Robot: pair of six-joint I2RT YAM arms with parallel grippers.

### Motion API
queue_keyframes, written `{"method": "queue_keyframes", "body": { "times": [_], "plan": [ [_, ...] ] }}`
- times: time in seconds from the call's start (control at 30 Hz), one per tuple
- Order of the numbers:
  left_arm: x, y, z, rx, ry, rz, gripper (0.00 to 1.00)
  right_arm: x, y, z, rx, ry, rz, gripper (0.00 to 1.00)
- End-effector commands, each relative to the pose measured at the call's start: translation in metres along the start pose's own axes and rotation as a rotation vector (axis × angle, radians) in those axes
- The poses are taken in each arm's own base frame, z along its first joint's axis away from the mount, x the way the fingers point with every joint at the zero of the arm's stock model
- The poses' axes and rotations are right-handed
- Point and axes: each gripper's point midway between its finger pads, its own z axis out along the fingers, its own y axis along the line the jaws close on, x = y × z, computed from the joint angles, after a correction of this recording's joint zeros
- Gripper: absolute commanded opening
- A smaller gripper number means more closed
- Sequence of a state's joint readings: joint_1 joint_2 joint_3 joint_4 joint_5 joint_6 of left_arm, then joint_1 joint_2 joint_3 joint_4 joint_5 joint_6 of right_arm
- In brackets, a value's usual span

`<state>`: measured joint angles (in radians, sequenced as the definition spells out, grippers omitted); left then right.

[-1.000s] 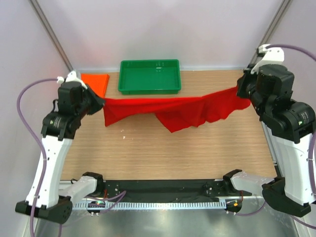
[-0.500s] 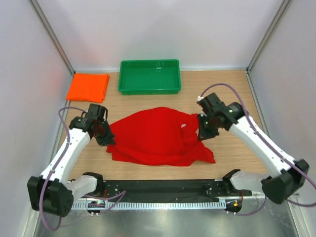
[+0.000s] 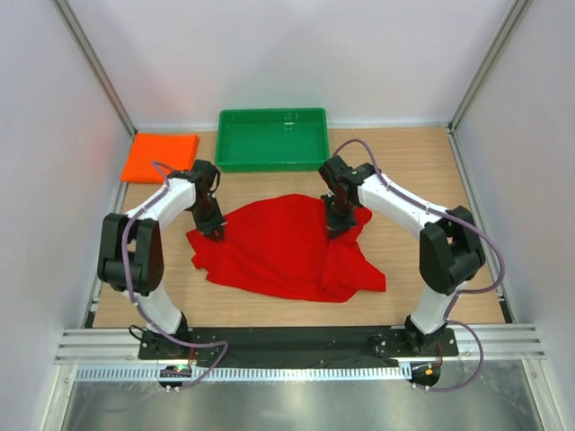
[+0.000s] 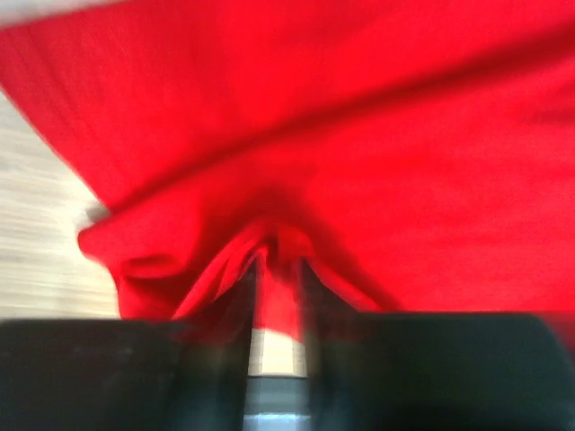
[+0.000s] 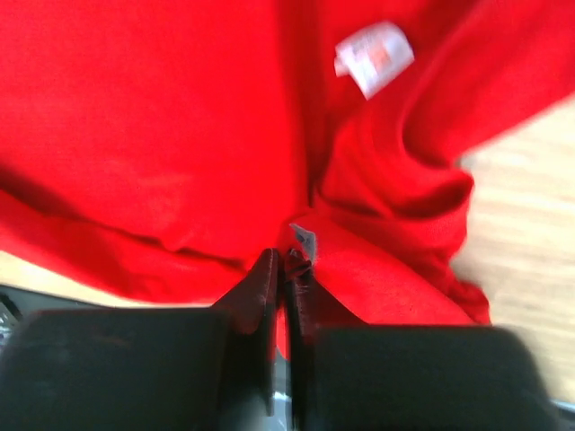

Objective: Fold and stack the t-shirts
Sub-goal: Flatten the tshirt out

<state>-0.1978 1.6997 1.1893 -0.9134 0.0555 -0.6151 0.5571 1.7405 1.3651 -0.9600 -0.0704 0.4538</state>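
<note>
The red t-shirt (image 3: 287,247) lies rumpled and spread on the middle of the table. My left gripper (image 3: 214,226) sits low on its back left edge. In the left wrist view a raised fold of red cloth (image 4: 269,162) stands between the narrowly parted fingers of that gripper (image 4: 276,265). My right gripper (image 3: 339,220) is down on the shirt's back right part. In the right wrist view it (image 5: 286,260) is shut on a red fold beside a small tag (image 5: 304,241). The orange t-shirt (image 3: 160,157) lies folded at the back left, untouched.
A green plastic tray (image 3: 272,162) stands at the back centre, just beyond both grippers. A white neck label (image 5: 373,58) shows on the red cloth. Bare wood (image 3: 431,180) lies right of the shirt and along the front. Grey walls close in both sides.
The red shirt hung stretched in the air between both raised arms. Both arms have come down and inward, and the shirt now lies on the table. The left fingers have parted slightly.
</note>
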Motion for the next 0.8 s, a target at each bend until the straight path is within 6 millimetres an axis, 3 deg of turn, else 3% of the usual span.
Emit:
{"method": "queue_keyframes", "body": {
  "times": [0.0, 0.03, 0.1, 0.13, 0.17, 0.3, 0.4, 0.43, 0.5, 0.57, 0.67, 0.77],
  "plan": [
    [-0.028, -0.004, -0.01, -0.018, -0.077, 0.026, 0.33, -0.024, 0.009, -0.004, -0.004, -0.065, -0.026, 0.18],
    [-0.031, 0.002, -0.013, -0.048, -0.104, 0.022, 0.53, -0.022, 0.007, -0.002, 0.002, -0.055, -0.03, 0.25],
    [-0.032, 0.01, -0.032, -0.063, -0.169, -0.001, 0.69, -0.02, 0.004, -0.002, 0.013, -0.053, -0.05, 0.38],
    [-0.023, 0.016, -0.034, -0.076, -0.161, -0.008, 0.75, -0.018, 0.001, -0.005, 0.022, -0.053, -0.056, 0.42],
    [-0.018, 0.019, -0.049, -0.054, -0.196, -0.018, 0.76, -0.017, -0.004, -0.006, 0.042, -0.055, -0.059, 0.45],
    [0.022, 0.029, -0.063, 0.017, -0.196, -0.101, 0.72, -0.007, -0.017, -0.02, 0.076, -0.073, -0.057, 0.55],
    [0.05, 0.038, -0.051, 0.06, -0.187, -0.125, 0.56, -0.001, -0.025, -0.032, 0.048, -0.092, -0.022, 0.56],
    [0.054, 0.04, -0.046, 0.061, -0.186, -0.137, 0.44, 0.003, -0.023, -0.035, 0.016, -0.084, -0.012, 0.56],
    [0.061, 0.043, -0.037, 0.047, -0.165, -0.149, 0.39, 0.009, -0.031, -0.041, -0.004, -0.094, 0.014, 0.56],
    [0.063, 0.033, -0.036, 0.086, -0.13, -0.147, 0.41, 0.013, -0.042, -0.046, -0.009, -0.106, 0.047, 0.56],
    [0.066, 0.039, -0.025, 0.038, -0.098, -0.2, 0.6, 0.017, -0.054, -0.05, -0.007, -0.122, 0.087, 0.57],
    [0.07, 0.042, -0.013, 0.015, -0.08, -0.244, 0.64, 0.023, -0.068, -0.054, -0.007, -0.139, 0.136, 0.57]
  ]
}}
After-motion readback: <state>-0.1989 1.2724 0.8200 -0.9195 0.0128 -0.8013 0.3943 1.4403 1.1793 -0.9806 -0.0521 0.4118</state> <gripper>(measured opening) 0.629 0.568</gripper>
